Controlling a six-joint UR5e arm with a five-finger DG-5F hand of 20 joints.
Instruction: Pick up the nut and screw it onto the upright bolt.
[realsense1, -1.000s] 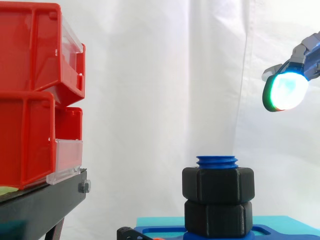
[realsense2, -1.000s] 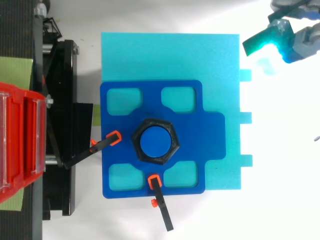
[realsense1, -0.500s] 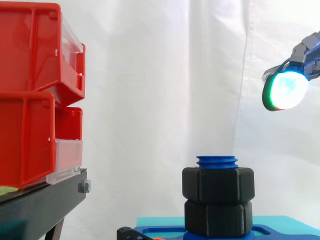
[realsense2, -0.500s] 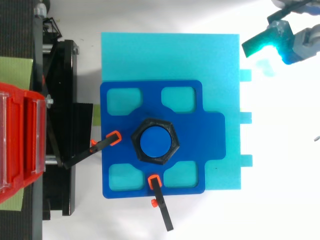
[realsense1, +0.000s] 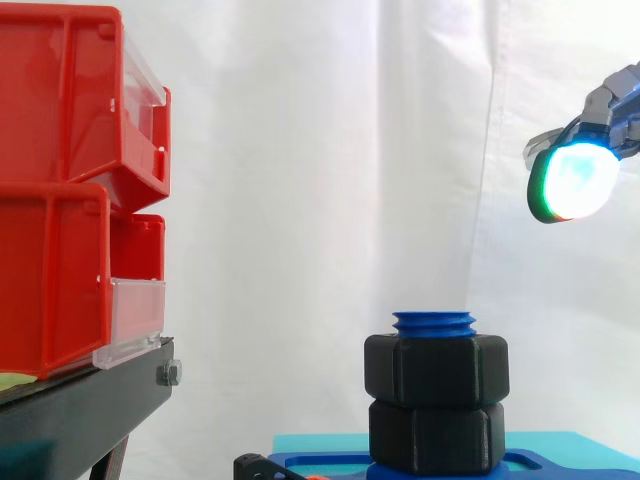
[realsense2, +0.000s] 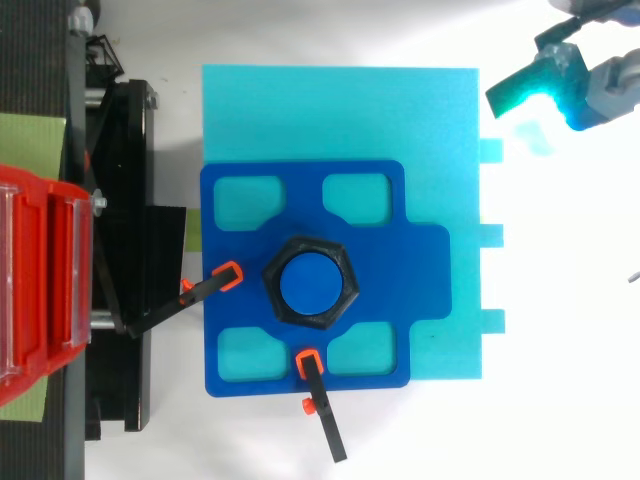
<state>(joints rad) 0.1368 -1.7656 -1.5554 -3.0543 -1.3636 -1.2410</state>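
Side view: a white curtain (realsense1: 320, 150) backs everything. At the left, 2 red bins (realsense1: 60, 110) are stacked on a black stand (realsense1: 90, 400), the upper one tilted forward, each with a clear front lip. From above, a square cyan board (realsense2: 340, 110) lies just beside the stand, and a dark blue plate (realsense2: 420, 260) with 4 rounded cut-outs rests on it. At the plate's middle stands the blue bolt (realsense1: 434, 322), upright. The black hexagonal nut (realsense1: 436, 370) is threaded onto it, with a few turns of thread showing above its top face; it sits touching a second black hexagonal piece (realsense1: 436, 437) directly beneath, which meets the plate. 2 black clamps with orange tips (realsense2: 205, 292) bear on the plate's left and bottom edges. The hand (realsense1: 570, 180) hangs high at the right, well apart from the bolt and beyond the board's upper right corner in the top view, glowing cyan and green. It is spread open.
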